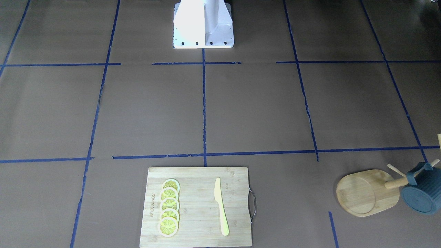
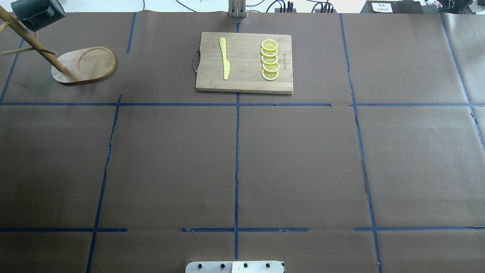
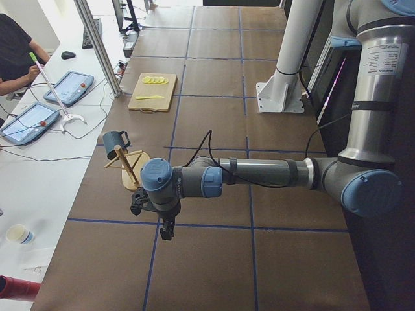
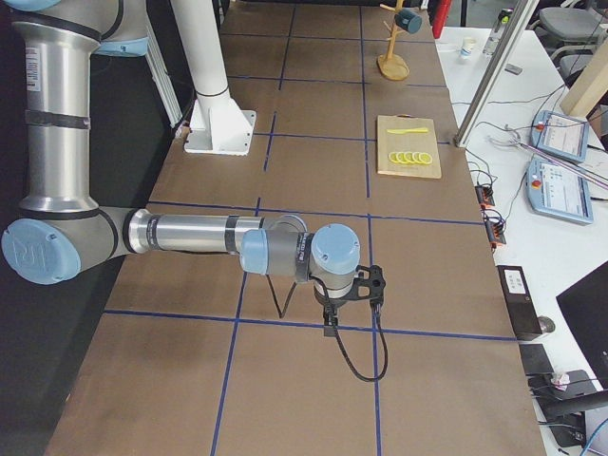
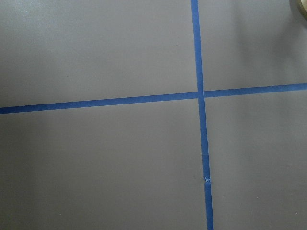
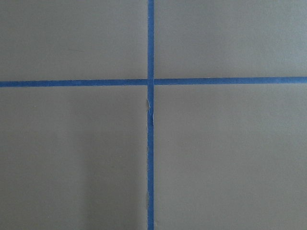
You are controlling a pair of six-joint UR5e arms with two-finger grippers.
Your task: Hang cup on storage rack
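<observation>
At far left the cup (image 2: pixel 37 14) hangs on the rack (image 2: pixel 91 64), so nothing seems left to do; I cannot tell whether the left gripper (image 3: pixel 167 229) or right gripper (image 4: pixel 330 327) is open.

Wooden storage rack (image 2: pixel 72 74), matt cup (image 2: pixel 37 15), seemingly paper table (image 2: pixel 303 170)

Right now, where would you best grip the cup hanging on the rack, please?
Probably the ribbed body of the cup, coming from the side away from the pole of the storage rack: the handle is hooked over a peg, leaving only the body free.
</observation>
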